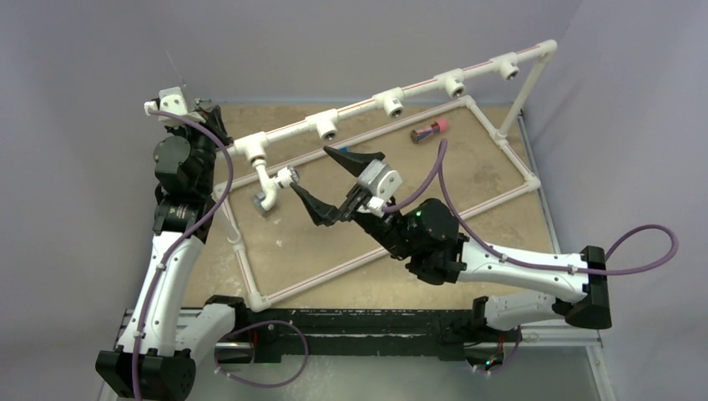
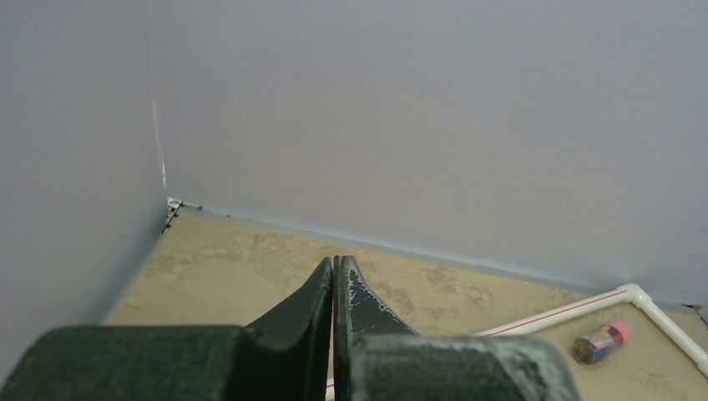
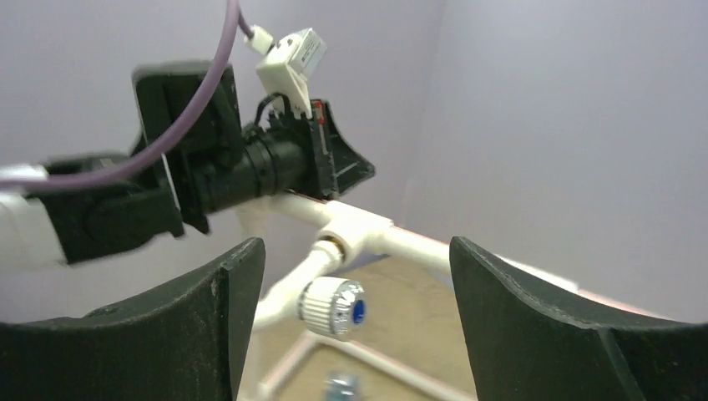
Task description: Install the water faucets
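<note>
The table (image 1: 334, 242) is sandy brown and looks worn, and pale purple-grey walls (image 1: 334, 42) stand close around it. A white pipe frame (image 1: 334, 270) lies flat on the table. A raised pipe (image 1: 422, 88) runs above it, with round sockets (image 1: 392, 104) along its length.

One water faucet (image 1: 269, 180) is fixed in the socket at the left end and hangs down. Its round knob points at the right gripper (image 1: 309, 169). That gripper is spread wide and has nothing in it — the knob sits just in front of the gap and nothing touches it.

The left gripper (image 2: 334, 276) is pressed tight together, with nothing in it, and points at the back corner of the room. Its black wrist and a purple cable (image 3: 225, 83) sit just left of the faucet's socket.

A small tube (image 1: 428, 129) with a pink cap lies on the table far back, well apart from both arms.
</note>
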`<state>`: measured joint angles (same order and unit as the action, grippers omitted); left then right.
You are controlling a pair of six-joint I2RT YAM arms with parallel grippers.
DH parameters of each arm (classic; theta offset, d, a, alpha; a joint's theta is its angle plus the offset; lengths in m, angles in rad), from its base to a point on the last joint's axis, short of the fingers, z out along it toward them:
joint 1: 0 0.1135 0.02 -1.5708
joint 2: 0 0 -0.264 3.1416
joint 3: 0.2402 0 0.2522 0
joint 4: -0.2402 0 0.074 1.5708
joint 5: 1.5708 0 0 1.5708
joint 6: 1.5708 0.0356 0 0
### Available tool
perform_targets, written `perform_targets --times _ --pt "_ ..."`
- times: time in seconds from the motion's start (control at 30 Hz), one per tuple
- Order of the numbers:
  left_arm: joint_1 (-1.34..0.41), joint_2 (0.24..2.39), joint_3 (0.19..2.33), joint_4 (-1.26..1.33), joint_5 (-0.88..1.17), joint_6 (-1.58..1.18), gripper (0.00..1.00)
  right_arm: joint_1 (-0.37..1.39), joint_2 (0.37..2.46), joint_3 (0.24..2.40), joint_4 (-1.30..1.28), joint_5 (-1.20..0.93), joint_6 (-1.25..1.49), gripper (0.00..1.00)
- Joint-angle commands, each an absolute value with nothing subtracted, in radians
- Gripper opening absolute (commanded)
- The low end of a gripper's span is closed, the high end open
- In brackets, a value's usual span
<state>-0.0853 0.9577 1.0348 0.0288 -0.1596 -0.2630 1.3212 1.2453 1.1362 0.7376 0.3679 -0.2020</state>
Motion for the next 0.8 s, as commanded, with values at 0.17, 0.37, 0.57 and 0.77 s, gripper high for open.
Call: perform_targets --times 0.17,0.37,0.57,0.77 --pt "-0.092 1.000 0.961 -0.253 -0.087 -0.278 0.00 1.384 1.277 1.249 0.523 0.281 -1.065 0.85" --pt "-0.093 0.995 0.959 -0.253 -0.089 -0.278 0.00 1.430 1.370 1.337 0.334 0.334 -1.366 0.87" --pt "-0.092 0.991 0.959 -0.253 -0.089 -0.278 0.00 1.478 1.452 1.338 0.335 0.466 -1.600 0.87" --pt "-0.092 0.991 0.960 -0.252 -0.087 -0.278 0.00 1.486 1.533 1.360 0.366 0.550 -1.704 0.86"
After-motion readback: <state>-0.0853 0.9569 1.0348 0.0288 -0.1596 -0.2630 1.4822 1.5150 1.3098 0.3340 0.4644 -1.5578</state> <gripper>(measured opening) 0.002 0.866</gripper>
